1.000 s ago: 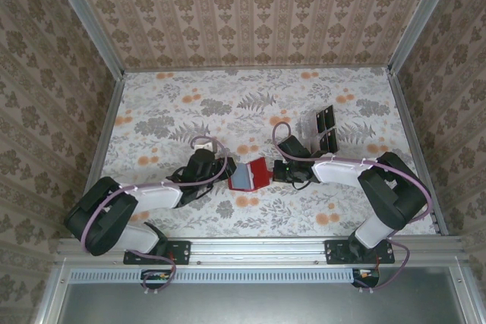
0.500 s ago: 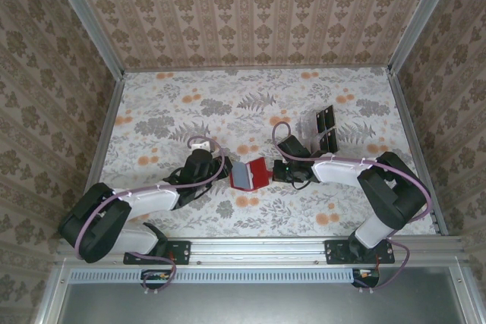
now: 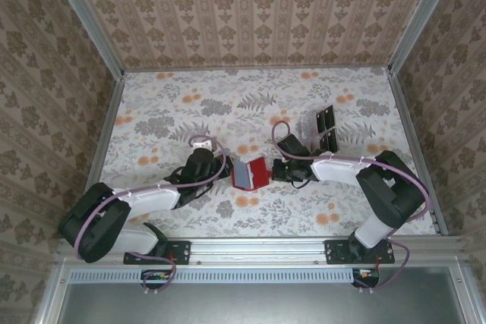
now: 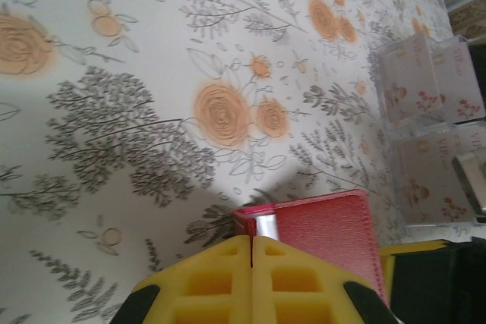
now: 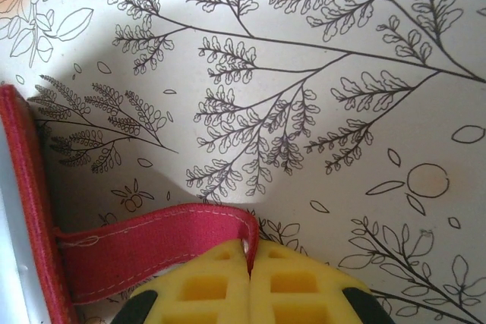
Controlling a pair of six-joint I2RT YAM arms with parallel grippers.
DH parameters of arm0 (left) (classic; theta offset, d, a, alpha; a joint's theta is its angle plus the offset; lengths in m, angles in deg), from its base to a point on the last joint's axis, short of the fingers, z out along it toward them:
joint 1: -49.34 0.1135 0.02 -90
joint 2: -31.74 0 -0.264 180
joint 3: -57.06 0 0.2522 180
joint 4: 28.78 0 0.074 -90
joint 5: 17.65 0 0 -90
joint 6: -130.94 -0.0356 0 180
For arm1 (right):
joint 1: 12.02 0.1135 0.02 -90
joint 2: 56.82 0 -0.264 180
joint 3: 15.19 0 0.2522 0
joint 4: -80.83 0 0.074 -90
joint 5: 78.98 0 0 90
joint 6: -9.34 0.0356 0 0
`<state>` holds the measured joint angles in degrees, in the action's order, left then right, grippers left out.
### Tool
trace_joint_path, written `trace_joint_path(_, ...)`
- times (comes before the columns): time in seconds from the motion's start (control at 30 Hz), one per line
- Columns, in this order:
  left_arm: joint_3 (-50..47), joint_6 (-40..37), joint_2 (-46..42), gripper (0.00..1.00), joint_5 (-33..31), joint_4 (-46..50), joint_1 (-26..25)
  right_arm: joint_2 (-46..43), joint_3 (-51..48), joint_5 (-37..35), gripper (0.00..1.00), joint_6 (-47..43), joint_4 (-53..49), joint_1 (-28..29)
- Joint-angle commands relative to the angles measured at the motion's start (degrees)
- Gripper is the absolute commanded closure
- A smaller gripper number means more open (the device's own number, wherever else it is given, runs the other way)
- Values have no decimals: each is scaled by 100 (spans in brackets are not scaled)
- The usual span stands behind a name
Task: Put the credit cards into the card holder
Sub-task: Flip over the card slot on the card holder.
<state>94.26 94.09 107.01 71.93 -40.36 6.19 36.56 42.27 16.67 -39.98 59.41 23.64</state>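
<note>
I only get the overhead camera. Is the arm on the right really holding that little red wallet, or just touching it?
Observer: Holding. Its wrist camera shows the right gripper with jaws shut on a red flap of the card holder.
Operator: And the grey patch on the wallet?
Observer: The holder's own grey inner side; the left wrist camera shows its silvery edge against the red cover, right at the left gripper and its shut jaws.
</note>
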Motion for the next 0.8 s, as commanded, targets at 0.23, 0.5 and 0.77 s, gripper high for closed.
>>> trace_joint_path(0.23, 834, -258, 68, 100, -373, 817, -436, 677, 69, 113, 98, -113, 156, 11)
trace_joint_path(0.5, 1222, -445, 252, 100, -727, 1598, -647, 153, 233, -169, 59, -293, -430, -68)
trace_joint_path(0.77, 1183, -557, 215, 100, -862, 1778, -655, -889, 200, -420, 55, -312, -1001, -296)
